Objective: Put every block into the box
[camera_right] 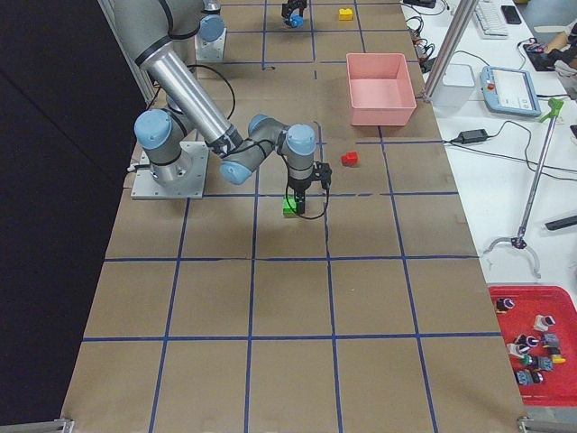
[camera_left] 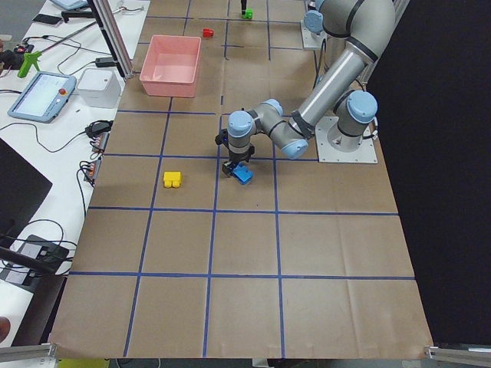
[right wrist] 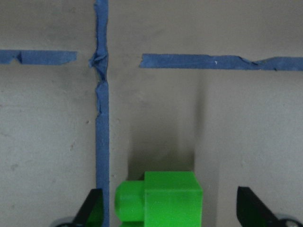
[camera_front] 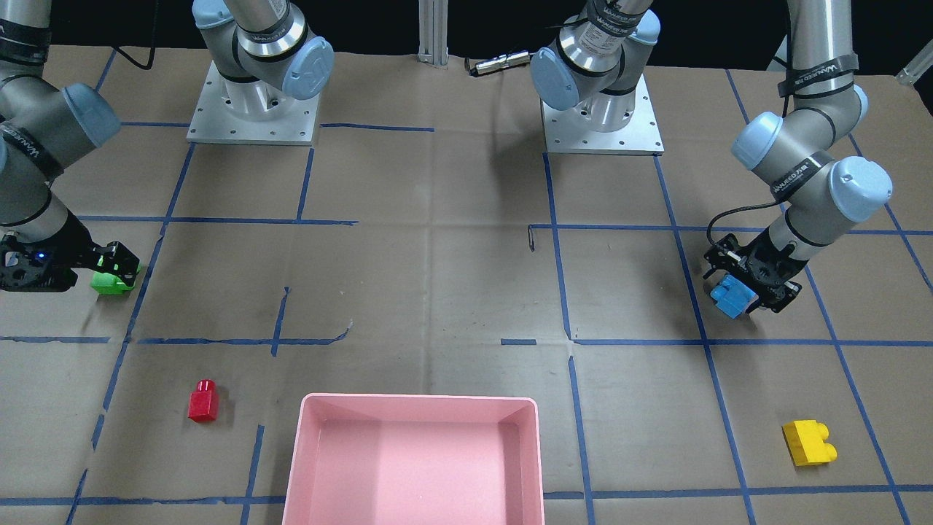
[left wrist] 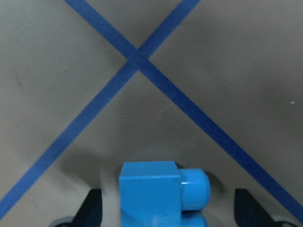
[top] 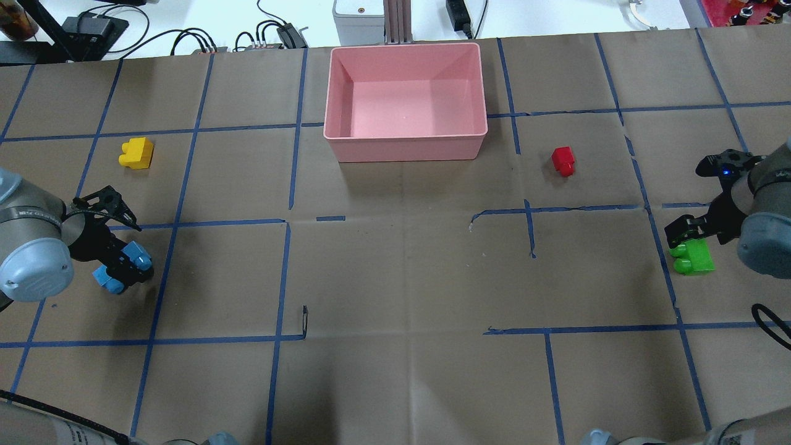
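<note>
Hangs wide open around the blue block (left wrist: 149, 189), left gripper (left wrist: 168, 213), no touching. Same for right gripper (right wrist: 170, 208) and green block (right wrist: 165, 196) (pink box (top: 405, 148) well apart).

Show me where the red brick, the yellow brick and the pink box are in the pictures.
red brick (camera_front: 203, 405): front-facing view, middle of its body.
yellow brick (top: 137, 154): overhead view, middle of its body.
pink box (top: 405, 149): overhead view, its near outer wall.
</note>
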Available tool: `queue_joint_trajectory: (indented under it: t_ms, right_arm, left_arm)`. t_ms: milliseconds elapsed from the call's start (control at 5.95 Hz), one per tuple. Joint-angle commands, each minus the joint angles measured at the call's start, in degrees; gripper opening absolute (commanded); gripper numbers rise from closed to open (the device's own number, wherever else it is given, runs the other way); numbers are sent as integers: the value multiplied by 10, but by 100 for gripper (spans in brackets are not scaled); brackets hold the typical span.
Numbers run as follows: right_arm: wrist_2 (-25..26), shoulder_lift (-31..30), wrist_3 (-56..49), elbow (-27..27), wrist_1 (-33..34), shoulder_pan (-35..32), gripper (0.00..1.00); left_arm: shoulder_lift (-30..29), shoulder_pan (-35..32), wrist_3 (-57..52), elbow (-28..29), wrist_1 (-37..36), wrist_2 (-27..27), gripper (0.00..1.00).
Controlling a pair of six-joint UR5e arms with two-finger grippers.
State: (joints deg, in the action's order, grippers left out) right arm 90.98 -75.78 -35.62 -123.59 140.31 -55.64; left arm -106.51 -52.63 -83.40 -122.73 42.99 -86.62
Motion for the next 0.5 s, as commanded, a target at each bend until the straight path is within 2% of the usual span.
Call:
queue_joint_trajectory:
  t_ms: [0, 336]
  right_arm:
    - [1, 8, -1, -2, 9, 1, 99]
    - [-1, 8, 0, -16, 9, 0, 98]
  left_arm:
    - [-2, 17, -5, -9, 1, 0, 97]
    - [2, 14, -5, -4, -2, 1, 86]
